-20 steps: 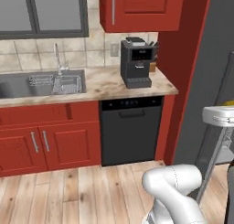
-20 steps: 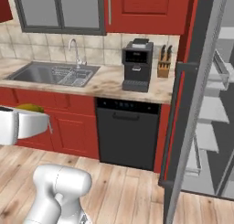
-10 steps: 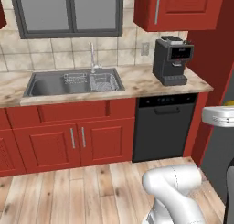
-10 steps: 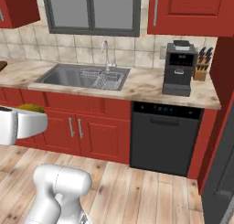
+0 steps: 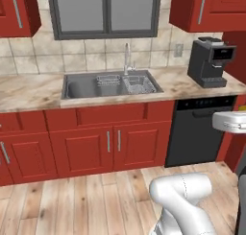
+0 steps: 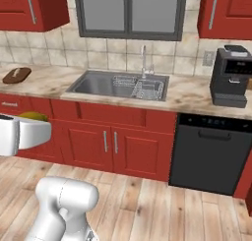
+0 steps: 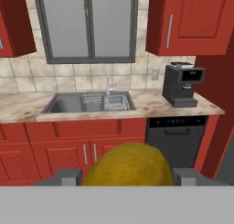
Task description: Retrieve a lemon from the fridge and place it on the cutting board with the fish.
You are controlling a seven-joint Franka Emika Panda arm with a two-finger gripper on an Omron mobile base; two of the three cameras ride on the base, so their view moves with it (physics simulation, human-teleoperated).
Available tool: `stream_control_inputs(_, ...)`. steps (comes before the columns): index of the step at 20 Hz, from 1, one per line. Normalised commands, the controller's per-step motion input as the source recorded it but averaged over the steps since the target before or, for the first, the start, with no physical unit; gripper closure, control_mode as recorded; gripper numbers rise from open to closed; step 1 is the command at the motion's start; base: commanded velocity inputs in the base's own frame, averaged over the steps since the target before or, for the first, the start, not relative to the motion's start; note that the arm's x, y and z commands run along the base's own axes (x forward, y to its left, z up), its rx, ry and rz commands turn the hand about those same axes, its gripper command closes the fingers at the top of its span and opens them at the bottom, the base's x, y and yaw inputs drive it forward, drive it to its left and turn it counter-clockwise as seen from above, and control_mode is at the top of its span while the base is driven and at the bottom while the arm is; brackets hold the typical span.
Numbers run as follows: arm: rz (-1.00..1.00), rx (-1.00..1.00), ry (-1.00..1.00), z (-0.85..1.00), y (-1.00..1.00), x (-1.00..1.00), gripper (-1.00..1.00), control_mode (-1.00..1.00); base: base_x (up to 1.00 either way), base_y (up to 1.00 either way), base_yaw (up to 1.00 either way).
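Lemon (image 7: pixel 129 164) sits gripped between the fingers (image 7: pixel 68 176), carried at the hand. Board (image 6: pixel 16 75) lies on the surface far left of the sink (image 6: pixel 120 85); fish probably on it, too small to tell.

The sink (image 5: pixel 109 86) and coffee machine (image 6: pixel 234 76) on the bench (image 7: pixel 27 106) are shared by both rear base views and, straight beyond the fingers (image 7: pixel 64 177), by the hand view.

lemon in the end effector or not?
In. In the hand view the lemon sits between the two fingers of the end effector, against both, with the kitchen counter beyond it.
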Motion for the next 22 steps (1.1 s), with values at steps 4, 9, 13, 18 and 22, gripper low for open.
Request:
stream_control_inputs(4,0.0,0.0,0.0,0.0,0.0,0.0,1.0,1.0,0.27,0.85,0.0)
stream_control_inputs(9,0.0,0.0,0.0,0.0,0.0,0.0,1.0,1.0,0.32,0.84,0.0)
stream_control_inputs(13,0.0,0.0,0.0,0.0,0.0,0.0,1.0,1.0,0.43,0.66,-0.02)
stream_control_inputs(18,0.0,0.0,0.0,0.0,0.0,0.0,1.0,1.0,0.58,0.59,-0.03)
stream_control_inputs(22,0.0,0.0,0.0,0.0,0.0,0.0,1.0,1.0,0.67,0.57,-0.03)
